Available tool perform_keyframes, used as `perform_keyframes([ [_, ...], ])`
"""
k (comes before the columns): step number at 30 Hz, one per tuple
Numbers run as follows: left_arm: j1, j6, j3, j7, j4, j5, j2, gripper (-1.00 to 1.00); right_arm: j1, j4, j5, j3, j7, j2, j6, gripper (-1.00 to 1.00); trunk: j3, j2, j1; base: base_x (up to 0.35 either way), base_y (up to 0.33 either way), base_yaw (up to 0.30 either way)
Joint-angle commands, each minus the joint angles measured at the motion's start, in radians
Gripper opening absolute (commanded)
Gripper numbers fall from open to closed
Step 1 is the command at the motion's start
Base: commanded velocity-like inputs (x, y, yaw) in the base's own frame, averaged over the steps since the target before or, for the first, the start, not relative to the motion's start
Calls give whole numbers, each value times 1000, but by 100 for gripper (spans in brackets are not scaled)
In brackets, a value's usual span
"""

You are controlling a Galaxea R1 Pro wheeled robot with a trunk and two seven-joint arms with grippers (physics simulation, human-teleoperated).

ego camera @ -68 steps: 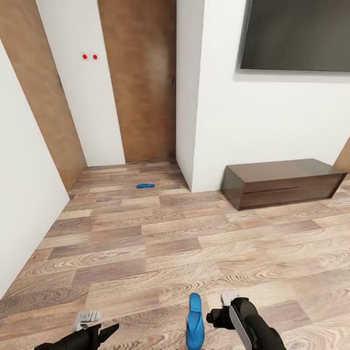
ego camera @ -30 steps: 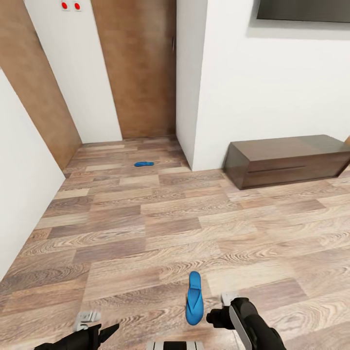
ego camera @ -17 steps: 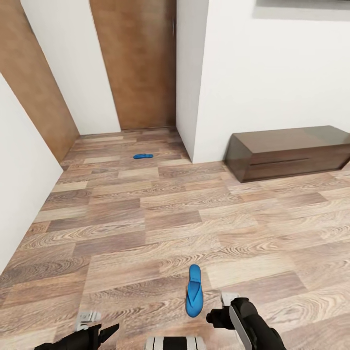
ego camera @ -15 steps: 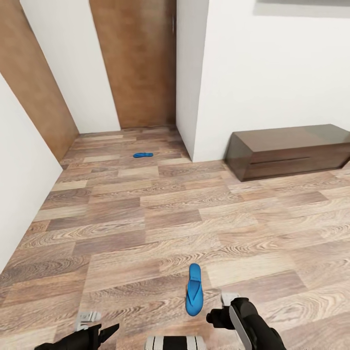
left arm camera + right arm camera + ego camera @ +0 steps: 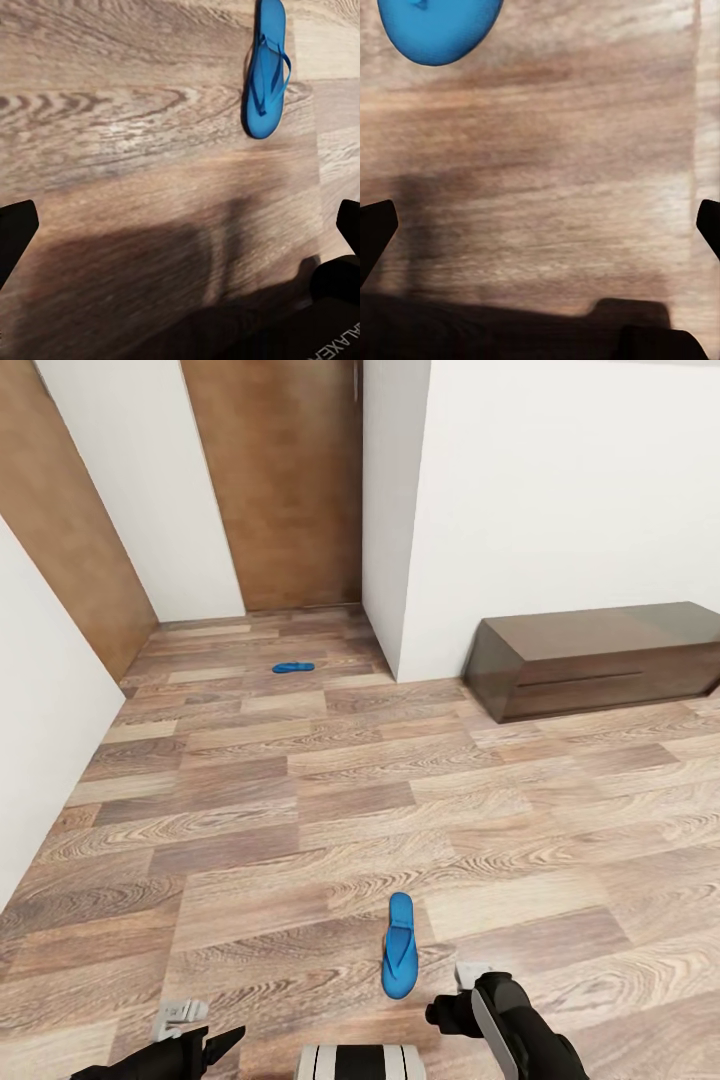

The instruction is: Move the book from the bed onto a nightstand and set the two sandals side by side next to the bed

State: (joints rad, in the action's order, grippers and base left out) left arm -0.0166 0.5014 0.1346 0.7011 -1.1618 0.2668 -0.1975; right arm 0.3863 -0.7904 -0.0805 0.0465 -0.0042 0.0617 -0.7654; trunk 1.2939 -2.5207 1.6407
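One bright blue sandal [image 5: 399, 945] lies flat on the wood-plank floor just ahead of me, between my two arms. It also appears in the left wrist view [image 5: 266, 71], and its rounded end [image 5: 439, 26] shows in the right wrist view. The other sandal [image 5: 293, 667] lies far off, in the passage by the brown door. My left gripper [image 5: 182, 1018] hangs low at the left, open and empty [image 5: 180, 225]. Just right of the near sandal, my right gripper [image 5: 468, 975] is open too and holds nothing [image 5: 540, 225]. The book, the bed and the nightstand are out of view.
A long low dark brown cabinet [image 5: 600, 657] stands against the white wall at the right. A white wall corner [image 5: 385, 560] juts out between it and the passage. A brown door [image 5: 280, 480] closes the passage; a white wall [image 5: 40, 690] runs along the left.
The camera has tilted downward, so the whole picture has slid up and the dark screen on the wall has left the top. Sandals have not moved; the arms have moved with the camera.
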Motion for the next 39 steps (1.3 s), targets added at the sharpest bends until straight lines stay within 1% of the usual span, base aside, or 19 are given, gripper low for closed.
perform_keyframes([
  [1, 0, 8, 1, 1, 0, 6, 0, 100, 1, -1, -8, 1, -3, 0, -4, 100, 1, 0, 0, 0, 0, 0],
  [6, 0, 1, 2, 1, 1, 6, 0, 100, 0, -1, -5, 1, -4, 0, -2, 100, 1, 0, 0, 0, 0, 0],
  [9, 0, -16, 1, 1, 1, 6, 0, 100, 0, -2, -1, 2, -10, 0, 25, 100, 1, 0, 0, 0, 0, 0],
  [11, 0, -27, 1, 1, 0, 6, 0, 100, 0, -2, -1, 2, -41, 1, 80, 100, 1, 0, 0, 0, 0, 0],
  [16, 0, -31, 0, 1, 1, 6, 1, 100, 0, -2, -3, 3, -96, 0, 113, 100, 1, 0, 0, 0, 0, 0],
  [20, 0, -32, 1, 0, 1, 7, 0, 100, 1, -1, -8, 3, -112, 0, 119, 100, 1, 0, 0, 17, 0, 0],
  [24, 0, -33, 2, -1, 11, 9, 0, 100, 1, -1, -10, 1, -116, 0, 121, 100, 1, 0, 0, 162, 0, 0],
  [27, 0, -48, 2, -1, 25, 9, 0, 100, 1, -1, -10, 1, -117, 0, 121, 100, 1, 0, 0, 247, 0, 0],
  [30, 0, -79, 2, -2, 28, 8, 1, 100, 1, 0, -10, 1, -117, 0, 121, 100, 1, 0, 0, 92, 0, 0],
  [39, 0, -91, 2, -2, 30, 8, 1, 100, 0, 0, -10, 1, -117, 0, 121, 100, 1, 0, 0, 78, 44, 0],
])
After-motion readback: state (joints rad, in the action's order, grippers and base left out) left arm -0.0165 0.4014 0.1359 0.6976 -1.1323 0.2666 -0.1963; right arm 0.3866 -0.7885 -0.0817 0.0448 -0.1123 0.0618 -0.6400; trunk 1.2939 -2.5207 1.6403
